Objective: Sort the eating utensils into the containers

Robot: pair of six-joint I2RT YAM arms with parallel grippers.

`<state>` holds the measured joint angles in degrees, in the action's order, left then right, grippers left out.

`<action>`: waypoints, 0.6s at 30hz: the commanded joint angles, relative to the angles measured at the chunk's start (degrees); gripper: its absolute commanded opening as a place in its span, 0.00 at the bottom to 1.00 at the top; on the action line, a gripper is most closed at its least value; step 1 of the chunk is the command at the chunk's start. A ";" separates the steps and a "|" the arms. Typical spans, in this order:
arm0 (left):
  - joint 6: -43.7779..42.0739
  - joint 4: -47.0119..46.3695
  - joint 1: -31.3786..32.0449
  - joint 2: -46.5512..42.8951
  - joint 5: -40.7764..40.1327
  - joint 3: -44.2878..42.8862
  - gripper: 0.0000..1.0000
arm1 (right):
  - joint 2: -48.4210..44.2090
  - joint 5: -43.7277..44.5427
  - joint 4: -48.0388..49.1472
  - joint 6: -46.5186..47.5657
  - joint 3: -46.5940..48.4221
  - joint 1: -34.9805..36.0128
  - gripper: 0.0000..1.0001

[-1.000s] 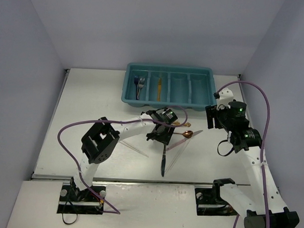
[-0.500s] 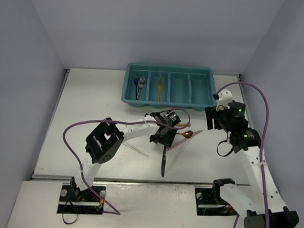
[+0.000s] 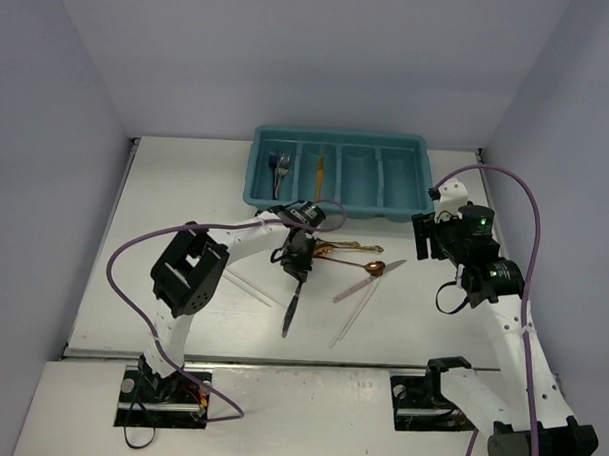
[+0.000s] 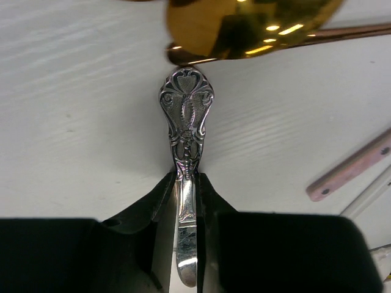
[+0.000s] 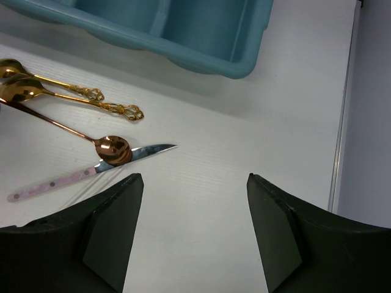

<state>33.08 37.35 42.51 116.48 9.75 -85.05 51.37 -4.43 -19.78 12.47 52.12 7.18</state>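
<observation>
One silver metal utensil with an ornate handle is clenched in the left gripper, low over the white surface beside a gold spoon. The right gripper hangs released. Pickup isn't done yet; next, let it go on the table and grip it anew.

Left arm reaches forward, elbow bent, wrist pitched down. Left pincer clamped tight on ornate handle of silver utensil. Right arm upright, folded at elbow. Right pincer spread wide, gripping nothing.
</observation>
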 commanded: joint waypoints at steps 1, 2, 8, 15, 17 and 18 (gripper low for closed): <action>-3.78 5.62 -2.84 2.14 -2.61 3.08 0.07 | 1.63 -1.69 3.96 -0.40 1.70 -0.26 0.66; -3.72 5.68 -2.74 2.54 -2.21 2.84 0.07 | 1.91 -1.82 3.96 -0.58 1.90 -0.32 0.66; -3.72 7.94 -1.62 5.86 -0.99 0.27 0.21 | 2.30 -1.71 3.87 -0.33 3.33 -0.30 0.65; -3.46 11.32 0.54 6.91 -3.84 -0.98 0.23 | 1.32 -1.11 3.91 0.19 3.60 -0.24 0.65; -3.43 12.23 1.45 7.46 -5.84 -1.78 0.23 | 1.48 -1.19 3.87 0.27 3.68 -0.24 0.65; -3.38 12.98 2.04 7.83 -6.87 -2.32 0.23 | 1.53 -1.19 3.87 0.43 3.84 -0.24 0.65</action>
<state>30.49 42.49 42.04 118.96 8.73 -89.06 53.50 -5.58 -19.42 12.23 53.03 7.16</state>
